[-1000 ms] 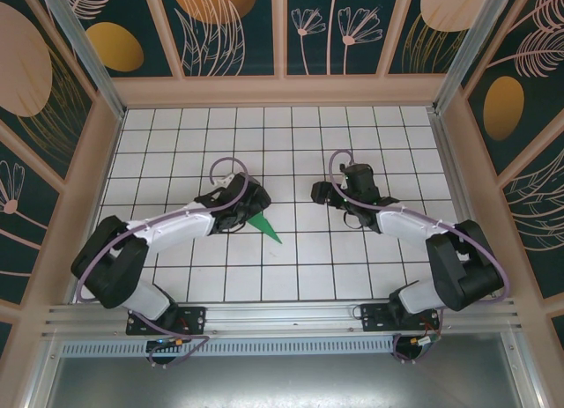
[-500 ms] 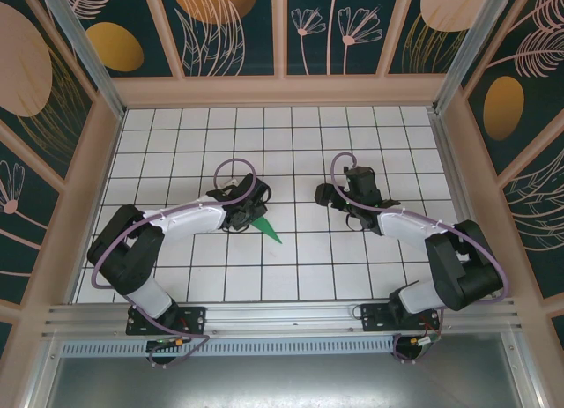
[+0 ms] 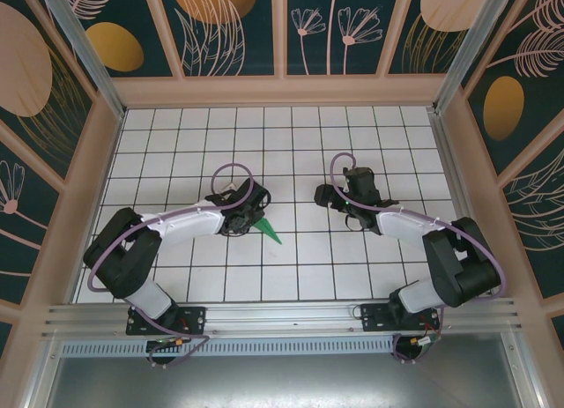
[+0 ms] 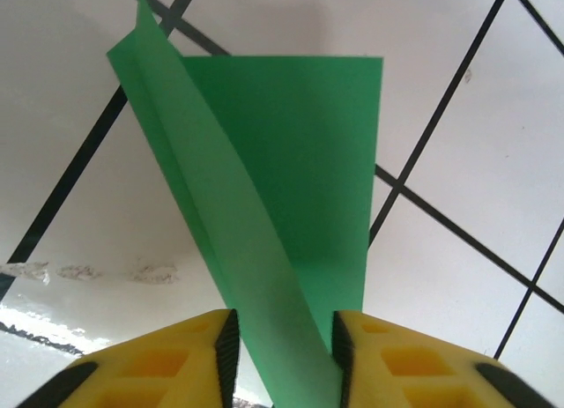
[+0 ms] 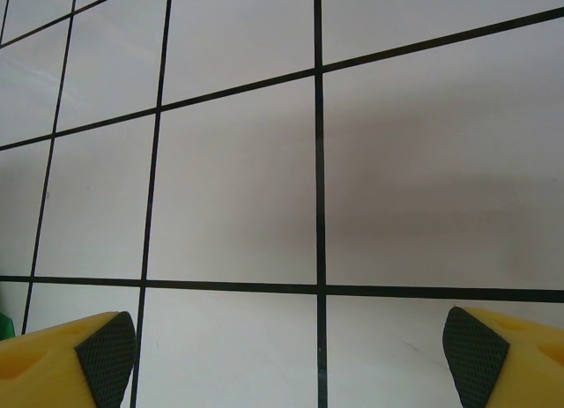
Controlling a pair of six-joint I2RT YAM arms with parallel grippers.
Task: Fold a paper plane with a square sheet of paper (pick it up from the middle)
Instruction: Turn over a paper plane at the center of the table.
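Note:
The paper plane (image 3: 270,232) is a slim pointed bright-green dart lying on the white grid table (image 3: 291,152) left of centre, its tip toward the near right. My left gripper (image 3: 254,216) sits over its wide end. In the left wrist view the green paper plane (image 4: 291,161) runs up from between the yellow fingers (image 4: 176,359), with one flap raised. The left gripper (image 4: 284,359) has its jaws narrowed around the paper; the right pad touches it and a sliver of table shows beside the left pad. My right gripper (image 3: 322,195) (image 5: 291,351) stands wide open over bare tiles.
Wooden walls with dark floral panels enclose the table on three sides. Purple cables loop above both wrists (image 3: 233,174). The metal rail (image 3: 282,315) with the arm bases runs along the near edge. About one tile separates the two grippers.
The left gripper's jaws have narrowed around the green paper and the left arm has shifted slightly. The right arm has barely moved.

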